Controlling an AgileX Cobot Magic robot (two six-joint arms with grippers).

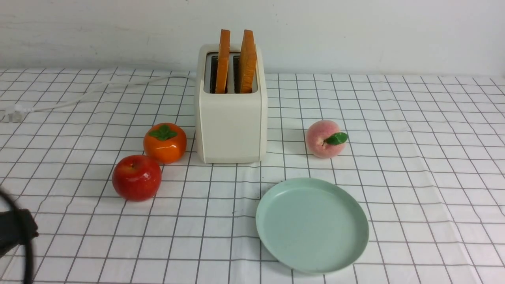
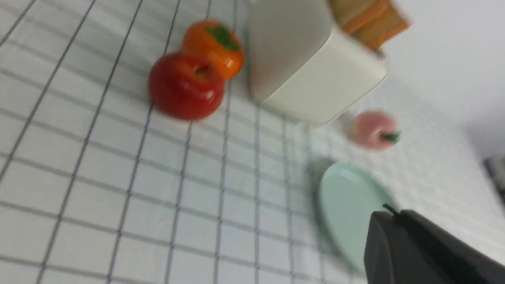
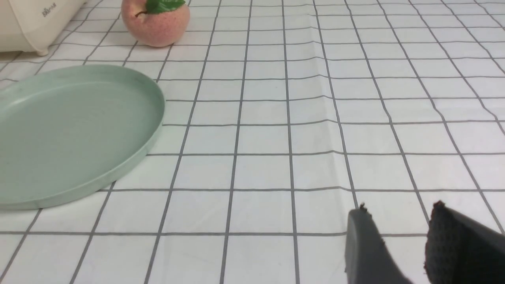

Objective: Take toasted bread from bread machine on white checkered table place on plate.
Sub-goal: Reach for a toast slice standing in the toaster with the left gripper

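Two slices of toasted bread (image 1: 223, 59) (image 1: 247, 59) stand upright in the slots of the cream-white bread machine (image 1: 230, 118) at the back middle of the white checkered table (image 1: 414, 177). In front of it, slightly right, lies the mint-green plate (image 1: 311, 225) with nothing on it. In the blurred left wrist view my left gripper (image 2: 388, 213) is shut with nothing in it, high over the near left of the table, far from the bread machine (image 2: 311, 67). My right gripper (image 3: 399, 208) stands open over bare cloth to the right of the plate (image 3: 71, 134).
A red apple (image 1: 137, 177) and an orange persimmon (image 1: 165, 142) sit just left of the bread machine. A pink peach (image 1: 325, 139) lies to its right. A white cord (image 1: 98, 88) runs left to a plug (image 1: 12, 112). A wall closes the back.
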